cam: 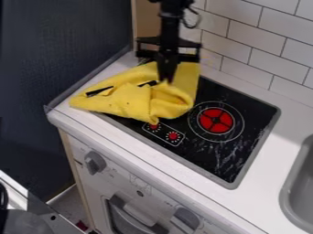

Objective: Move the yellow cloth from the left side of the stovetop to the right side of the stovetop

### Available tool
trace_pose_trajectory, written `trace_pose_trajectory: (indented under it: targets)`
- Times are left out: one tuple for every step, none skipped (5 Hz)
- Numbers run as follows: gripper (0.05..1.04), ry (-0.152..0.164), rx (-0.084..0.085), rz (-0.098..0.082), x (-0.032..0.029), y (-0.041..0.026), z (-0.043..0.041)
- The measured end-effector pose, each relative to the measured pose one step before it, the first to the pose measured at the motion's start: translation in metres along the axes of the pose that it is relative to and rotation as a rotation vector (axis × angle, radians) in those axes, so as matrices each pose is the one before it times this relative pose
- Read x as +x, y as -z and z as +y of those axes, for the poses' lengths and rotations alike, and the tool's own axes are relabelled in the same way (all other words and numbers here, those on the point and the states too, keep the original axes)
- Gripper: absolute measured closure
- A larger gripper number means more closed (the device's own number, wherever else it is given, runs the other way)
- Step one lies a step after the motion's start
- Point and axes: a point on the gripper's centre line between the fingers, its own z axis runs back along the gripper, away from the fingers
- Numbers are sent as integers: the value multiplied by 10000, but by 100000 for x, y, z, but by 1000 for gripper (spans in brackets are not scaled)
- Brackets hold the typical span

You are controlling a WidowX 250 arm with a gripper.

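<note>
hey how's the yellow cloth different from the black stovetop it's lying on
The yellow cloth is bunched in folds, while the black stovetop is a flat rectangular panel. The cloth is plain yellow over most of its surface; the stovetop has a round red burner design. The end effector is down at the cloth, whereas the stovetop's burner side is uncovered. Both lie partly along the white counter's left end.

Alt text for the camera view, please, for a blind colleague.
A black gripper hangs down at a rumpled yellow cloth lying across the left of a black stovetop and onto the white counter. Right of the cloth is a red burner; a grey sink is at the right edge.
</note>
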Motion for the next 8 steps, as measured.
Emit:
trace_pose_trajectory:
  targets:
    - [1032, 601, 175, -243, -1059, -158, -2955]
    - [1032, 844, -413, -324, -1620, 547, -4337]
    - [1032, 913, -76, -170, -872, 398, -3501]
    - [1032, 402, 274, 546, -1693, 1483, -2648]
    - [1032, 264, -366, -17, -951, 879, -1381]
    - [1032, 271, 30, -239, -874, 1334, -523]
    - [1014, 880, -12, -178, -352, -310, -1851]
    - [871, 237, 154, 204, 136, -499, -503]
